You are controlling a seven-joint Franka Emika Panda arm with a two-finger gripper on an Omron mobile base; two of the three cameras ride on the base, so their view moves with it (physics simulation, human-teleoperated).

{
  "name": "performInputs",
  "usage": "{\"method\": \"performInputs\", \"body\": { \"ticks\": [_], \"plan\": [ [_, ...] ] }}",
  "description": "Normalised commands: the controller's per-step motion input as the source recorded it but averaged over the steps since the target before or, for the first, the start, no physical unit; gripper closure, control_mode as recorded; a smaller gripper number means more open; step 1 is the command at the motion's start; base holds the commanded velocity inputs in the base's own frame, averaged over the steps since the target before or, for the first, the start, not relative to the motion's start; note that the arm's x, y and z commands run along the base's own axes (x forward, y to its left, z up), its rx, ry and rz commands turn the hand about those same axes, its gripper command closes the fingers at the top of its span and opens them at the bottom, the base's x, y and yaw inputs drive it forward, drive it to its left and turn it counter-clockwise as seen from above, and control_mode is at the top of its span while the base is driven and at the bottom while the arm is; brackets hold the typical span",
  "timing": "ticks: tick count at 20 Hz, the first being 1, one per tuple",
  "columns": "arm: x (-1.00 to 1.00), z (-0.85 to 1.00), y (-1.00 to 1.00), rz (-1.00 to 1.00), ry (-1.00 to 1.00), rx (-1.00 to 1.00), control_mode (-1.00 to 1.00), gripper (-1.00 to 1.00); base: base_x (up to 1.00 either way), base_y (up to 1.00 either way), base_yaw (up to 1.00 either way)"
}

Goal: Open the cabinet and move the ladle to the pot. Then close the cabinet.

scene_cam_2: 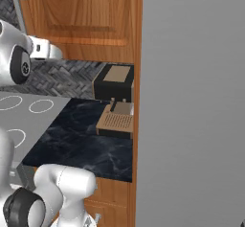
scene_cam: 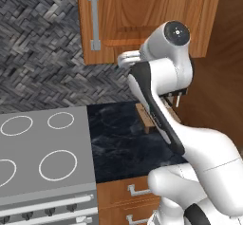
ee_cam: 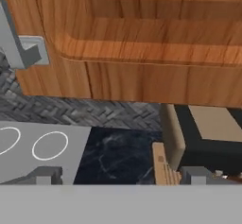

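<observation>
under the wall cabinet (ee_cam: pixel 142 53) we hung with jaws spread wide and empty, facing its closed raised-panel door of warm grained wood. its silver bar handle (ee_cam: pixel 14 46) sat just left of us, likely our next grab. ladle and pot we could not see.

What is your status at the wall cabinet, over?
Pincer open, holding nothing. Cabinet door shut, silver bar handle untouched at its left edge. Dark box and wooden block on the counter below, clear of the door.
</observation>
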Motion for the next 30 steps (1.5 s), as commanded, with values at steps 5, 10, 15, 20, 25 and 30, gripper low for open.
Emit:
{"method": "performInputs", "body": {
  "ticks": [5,10,15,20,25,30],
  "plan": [
    [0.0,0.57,0.66,0.0,-0.21,-0.01,-1.0,-1.0,0.0,0.0,0.0],
    [0.02,0.45,0.61,0.0,-0.08,-0.01,-1.0,-1.0,0.0,0.0,0.0],
    [0.2,0.27,0.32,0.0,0.0,0.0,-1.0,-1.0,0.0,0.0,0.0],
    [0.3,0.24,0.16,0.0,0.0,0.01,-1.0,-1.0,0.0,0.0,0.0],
    [0.45,0.06,0.06,0.0,0.01,0.02,-1.0,-1.0,0.0,0.0,0.0],
    [0.47,0.0,0.18,0.0,0.0,0.0,-1.0,-1.0,0.0,0.0,0.0]
  ]
}}
